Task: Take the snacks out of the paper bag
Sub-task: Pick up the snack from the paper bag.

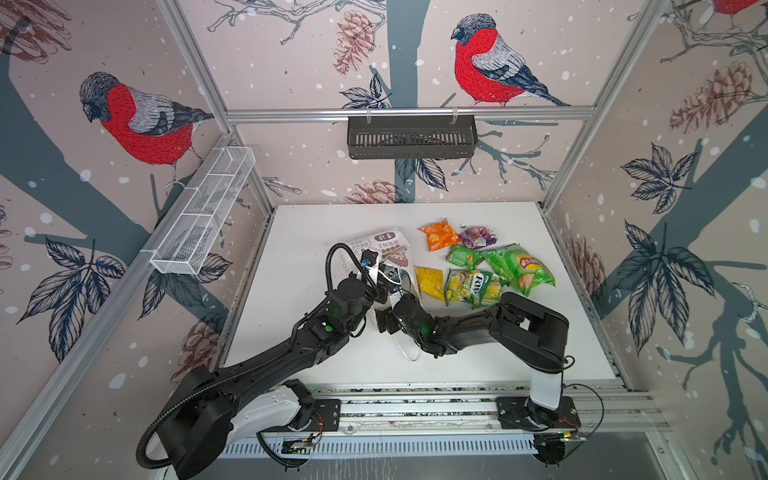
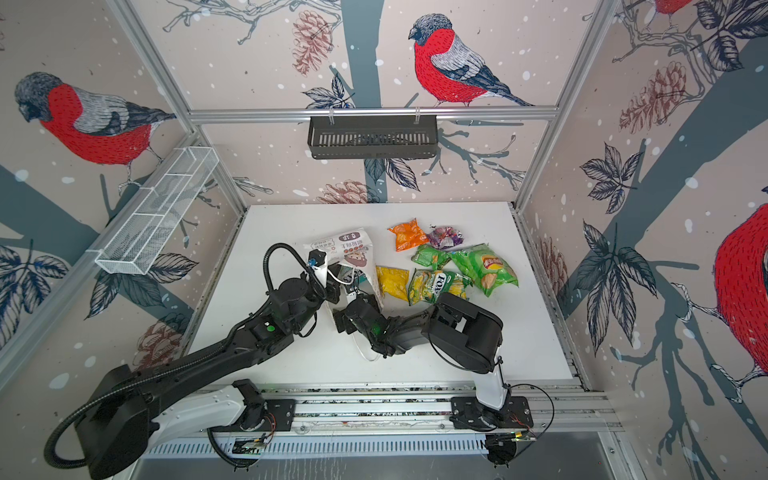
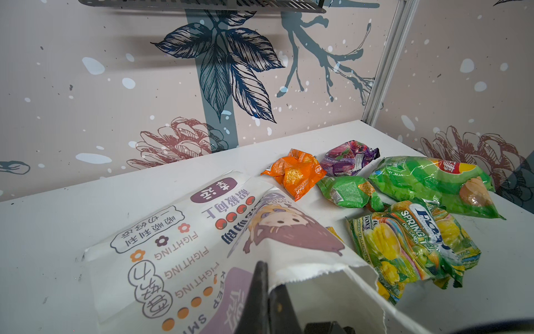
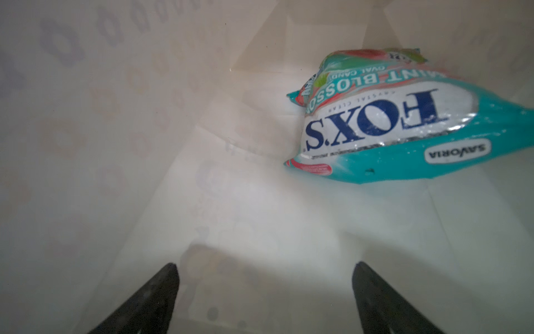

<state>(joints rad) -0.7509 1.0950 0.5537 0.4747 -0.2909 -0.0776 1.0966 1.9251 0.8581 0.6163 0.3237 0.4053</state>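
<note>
Right wrist view: right pincer spread inside paper bag; left wrist: left pincer pinching its rim.

Bright, even light; teal packet slightly blurred.

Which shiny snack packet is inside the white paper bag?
The teal foil Fox's candy packet. It alone lies inside the white paper bag. The orange packet, purple packet, yellow packet and green packets lie outside on the white table.
</note>
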